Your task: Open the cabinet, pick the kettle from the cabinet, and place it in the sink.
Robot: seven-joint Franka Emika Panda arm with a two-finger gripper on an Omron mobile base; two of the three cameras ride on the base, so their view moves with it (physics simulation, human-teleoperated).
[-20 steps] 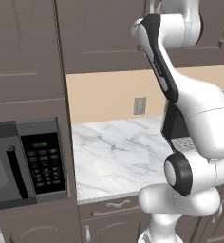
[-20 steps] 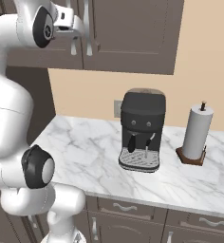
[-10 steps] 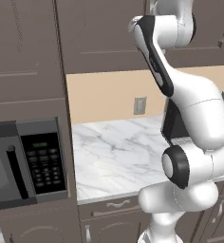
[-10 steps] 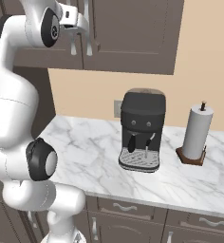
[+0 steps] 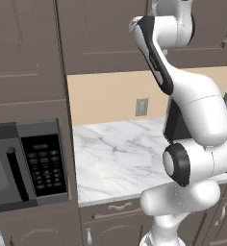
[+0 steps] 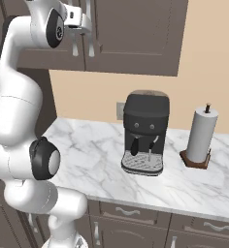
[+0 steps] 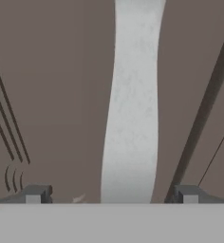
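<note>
The cabinet (image 6: 136,34) is the grey-brown wall unit over the counter, and both of its doors are closed. My gripper (image 6: 82,30) is raised in front of the doors' meeting edges, at the top of the two silver handles (image 6: 90,48). In the hand view, one silver handle (image 7: 133,104) runs up the door right between the fingertips (image 7: 35,193), and my gripper (image 7: 111,194) is open around it without touching it. The kettle is hidden behind the closed doors. The sink is out of view.
A black coffee machine (image 6: 144,133) and a paper towel roll (image 6: 203,135) stand on the white marble counter (image 6: 87,145). A microwave (image 5: 26,166) sits in the tall unit at the left. Base cabinet drawers (image 6: 131,213) run below the counter.
The arm's lower links have swung left and more upright, while the hand has moved forward to the cabinet handles. The jaws remain wide.
</note>
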